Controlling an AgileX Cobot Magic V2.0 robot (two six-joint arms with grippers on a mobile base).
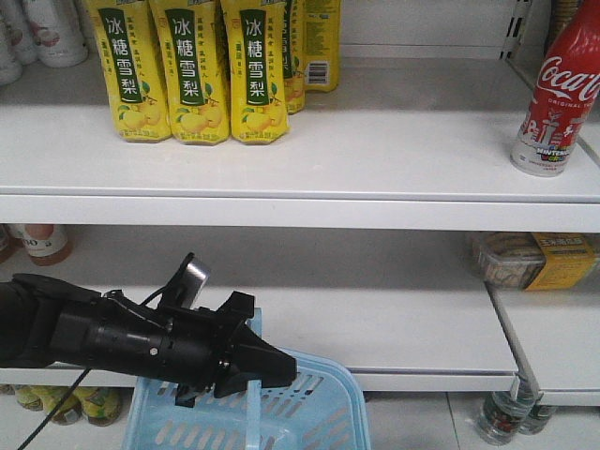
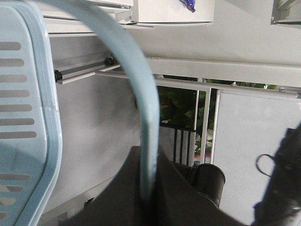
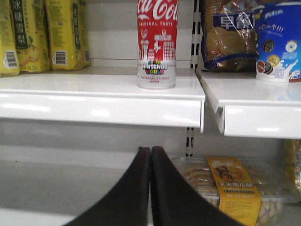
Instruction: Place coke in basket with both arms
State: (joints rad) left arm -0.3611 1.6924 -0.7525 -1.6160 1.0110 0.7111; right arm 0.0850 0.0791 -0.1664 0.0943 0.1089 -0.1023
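While coke [image 3: 157, 47] stands on shelf [image 3: 94, 101], right end effector [image 3: 150, 151] closed, well below

Just left of the basket [image 1: 357, 401], the left arm [image 1: 75, 333] is showing as a thick matte black tube, with a thin black cable [image 1: 58, 405] trailing below. A small silver part [image 1: 195, 278] is glinting above its pointed left gripper [image 1: 277, 370]. The right gripper [image 3: 150, 155] is tapering into two smooth black fingers [image 3: 127, 197].
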